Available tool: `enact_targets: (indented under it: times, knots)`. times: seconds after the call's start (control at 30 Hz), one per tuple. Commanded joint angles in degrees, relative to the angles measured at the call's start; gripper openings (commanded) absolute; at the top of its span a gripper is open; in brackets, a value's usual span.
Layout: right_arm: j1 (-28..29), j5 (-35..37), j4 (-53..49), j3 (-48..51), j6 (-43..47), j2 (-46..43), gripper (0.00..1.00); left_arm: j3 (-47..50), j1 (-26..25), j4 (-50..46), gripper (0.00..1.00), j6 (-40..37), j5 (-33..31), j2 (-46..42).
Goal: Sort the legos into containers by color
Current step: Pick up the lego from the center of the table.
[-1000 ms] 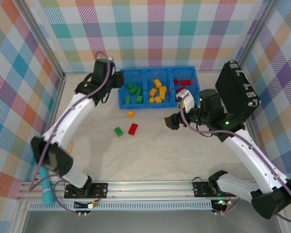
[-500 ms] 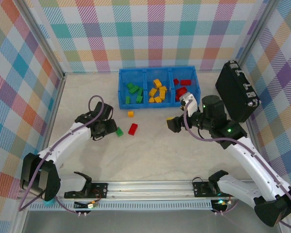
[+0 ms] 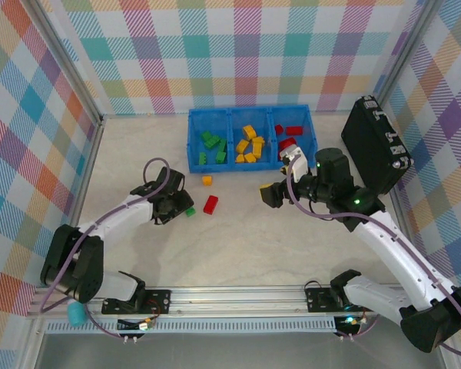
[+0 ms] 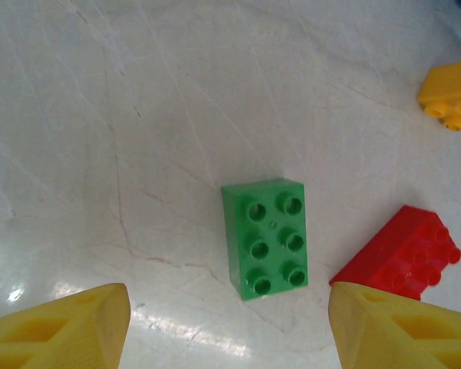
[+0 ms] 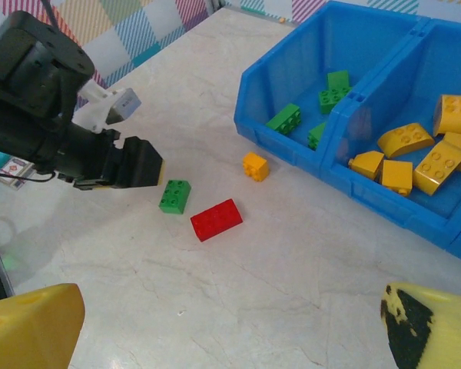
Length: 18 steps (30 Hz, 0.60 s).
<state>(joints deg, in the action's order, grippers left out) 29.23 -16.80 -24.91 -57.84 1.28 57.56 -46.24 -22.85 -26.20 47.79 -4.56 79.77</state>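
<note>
Left claw (image 4: 230, 338): jaws apart and empty, hanging right over the green lego (image 4: 265, 238).
Green lego: flat on the counter (image 4: 100, 115), studs up, long axis running between my fingers.
Grip: I'd drop straight down, centred, and close across its narrow sides.
Watch: the red lego (image 4: 396, 257) lies just beside it, near one finger's path.
Right claw (image 5: 230, 330): spread wide, holding nothing.
Drop-off: left compartment of the blue tray (image 3: 250, 167), with the other greens.
Room: bare counter on the left.

Bright, even light; soft shadows, faint glare on the pale tabletop (image 4: 100, 115).
</note>
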Motion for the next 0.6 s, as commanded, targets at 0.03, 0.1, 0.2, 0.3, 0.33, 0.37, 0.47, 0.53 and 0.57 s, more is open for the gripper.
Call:
enact_targets:
  times: [0.03, 0.1, 0.2, 0.3, 0.33, 0.37, 0.47, 0.53, 0.57]
  knots:
    - [0.3, -1.8, 0.1, -1.1, -0.5, -0.3, 0.99, -0.7, -0.5, 3.7, 0.70, 3.4, -0.8, 2.2]
    - [0.3, -1.9, 0.0, -1.0, -0.6, -0.3, 0.99, -1.1, -0.6, 4.6, 0.70, 3.5, -0.3, 4.1]
    - [0.3, -1.6, 0.0, -1.0, -0.6, -0.3, 0.99, -1.1, -0.7, 6.6, 0.69, 3.5, 0.8, 6.9]
    - [0.3, -1.6, 0.1, -0.9, -0.8, -0.3, 0.99, -0.1, -1.0, 9.7, 0.65, 4.1, 1.3, 8.8]
    - [0.3, -1.7, 0.1, -0.8, -0.9, -0.2, 0.99, 0.0, -1.0, 11.9, 0.64, 4.3, 1.7, 9.4]
    - [0.3, -1.6, 0.1, -0.8, -1.0, 0.0, 0.99, 0.0, -1.1, 12.5, 0.63, 4.5, 2.0, 10.2]
    - [0.3, -1.3, -0.2, -0.7, -0.8, 0.3, 0.99, -0.6, -1.6, 13.1, 0.61, 4.5, 2.1, 12.2]
    - [0.3, -1.1, -0.2, -0.4, -0.7, 0.1, 0.99, -0.9, -1.8, 13.0, 0.57, 4.5, 2.1, 13.0]
    - [0.3, -1.0, -0.1, -0.3, -0.8, 0.0, 0.99, -0.9, -1.8, 12.8, 0.54, 4.4, 2.1, 13.3]
